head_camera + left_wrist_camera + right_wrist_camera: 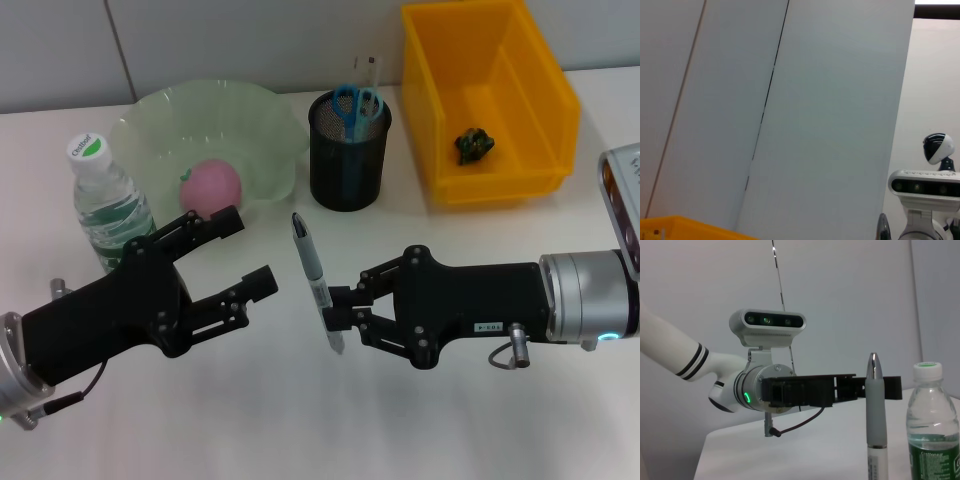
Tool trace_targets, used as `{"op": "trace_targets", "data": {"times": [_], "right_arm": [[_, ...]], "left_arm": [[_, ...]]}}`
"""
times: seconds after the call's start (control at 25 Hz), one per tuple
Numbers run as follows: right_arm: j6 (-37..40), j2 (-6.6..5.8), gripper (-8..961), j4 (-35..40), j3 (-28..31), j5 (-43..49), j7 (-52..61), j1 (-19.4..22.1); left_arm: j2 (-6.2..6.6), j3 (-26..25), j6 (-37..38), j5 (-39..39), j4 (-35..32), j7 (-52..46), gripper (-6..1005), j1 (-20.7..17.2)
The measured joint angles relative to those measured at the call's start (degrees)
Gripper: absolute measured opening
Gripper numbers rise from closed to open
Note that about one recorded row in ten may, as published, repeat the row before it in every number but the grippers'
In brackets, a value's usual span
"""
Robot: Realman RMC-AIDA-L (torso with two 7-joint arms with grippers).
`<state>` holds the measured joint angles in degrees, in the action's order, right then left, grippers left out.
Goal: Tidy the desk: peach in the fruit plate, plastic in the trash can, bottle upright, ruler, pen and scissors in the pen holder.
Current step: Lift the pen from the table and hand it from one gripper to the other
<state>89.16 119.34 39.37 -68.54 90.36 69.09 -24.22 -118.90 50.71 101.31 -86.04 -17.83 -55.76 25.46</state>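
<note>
Our right gripper (338, 320) pinches the pen (317, 284) upright; our left gripper (247, 255), fingers spread, sits just beside it.

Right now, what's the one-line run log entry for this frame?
right gripper: shut on pen, upright | left gripper: open, empty | pen holder: scissors in | peach: in fruit plate

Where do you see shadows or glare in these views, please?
Head view: soft shadows on the table beneath both grippers, glare on the fruit plate. Right wrist view: a bright highlight on the pen tip. Left wrist view: even, flat light on the wall.
</note>
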Motion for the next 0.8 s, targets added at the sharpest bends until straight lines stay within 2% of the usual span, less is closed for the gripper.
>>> {"op": "trace_targets", "data": {"times": [0.52,0.8], "right_arm": [[-0.4,-0.03,156,-0.7,-0.2,-0.6,-0.9,-0.8],[-0.5,-0.08,161,-1.0,-0.3,-0.6,-1.6,-0.8]], "left_arm": [[-0.2,0.0,-0.1,-0.1,4.9,2.9,813,3.1],[-0.19,0.0,-0.1,-0.2,5.5,3.0,813,3.8]]}}
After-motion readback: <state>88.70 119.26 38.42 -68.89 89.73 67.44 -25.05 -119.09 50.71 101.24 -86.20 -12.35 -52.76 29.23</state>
